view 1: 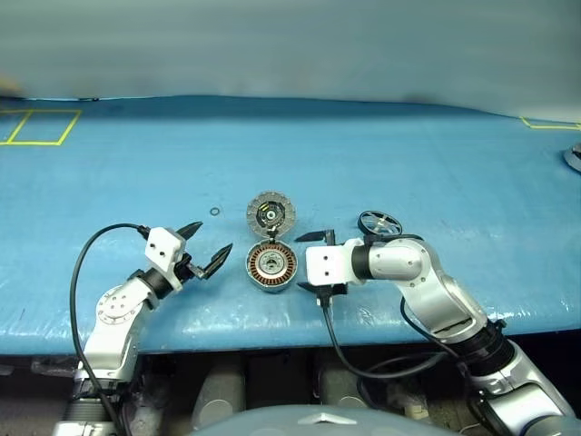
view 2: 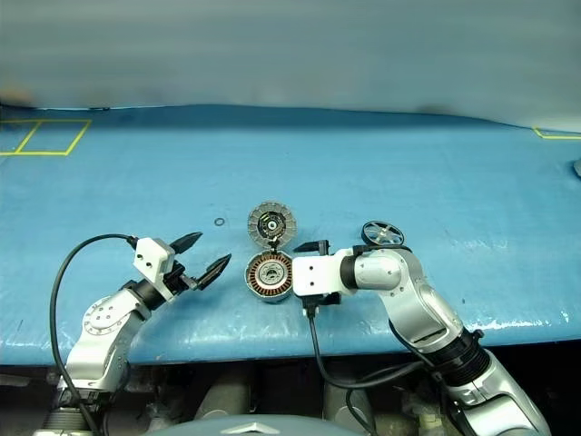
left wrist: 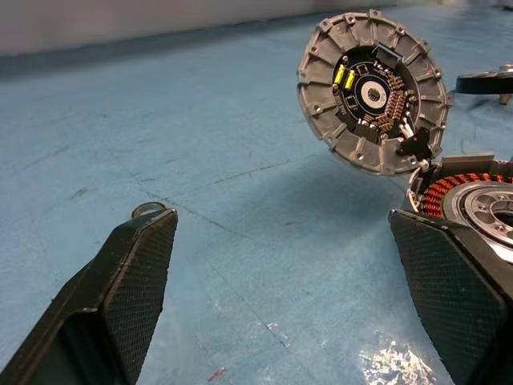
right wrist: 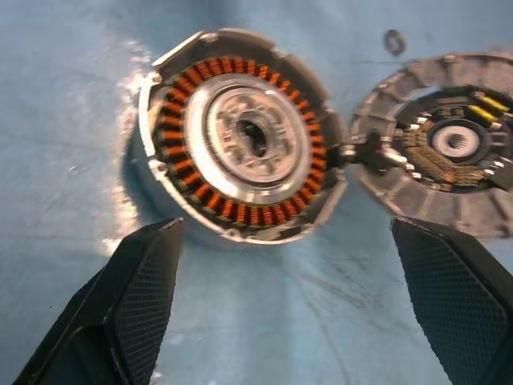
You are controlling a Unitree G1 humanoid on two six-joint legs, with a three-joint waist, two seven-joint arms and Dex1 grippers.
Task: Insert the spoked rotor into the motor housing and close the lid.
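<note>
Behind the right gripper [view 1: 310, 262], near its elbow, sits the rotor [view 1: 379, 223]; the open housing [view 1: 271, 267] lies just left. Both grippers gape, empty.

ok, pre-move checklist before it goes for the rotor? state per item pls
1. Lid swung open, clear of the housing mouth: ok.
2. Motor housing cavity free, copper windings and hub exposed, nothing inside: ok.
3. Spoked rotor lying on the table behind the right arm, not held: ok.
4. Right gripper open and empty, beside the housing: ok.
5. Left gripper open and empty, on the housing's other side: ok.
6. Small loose ring on the table near the lid, whether it belongs in the assembly: cannot tell.
</note>
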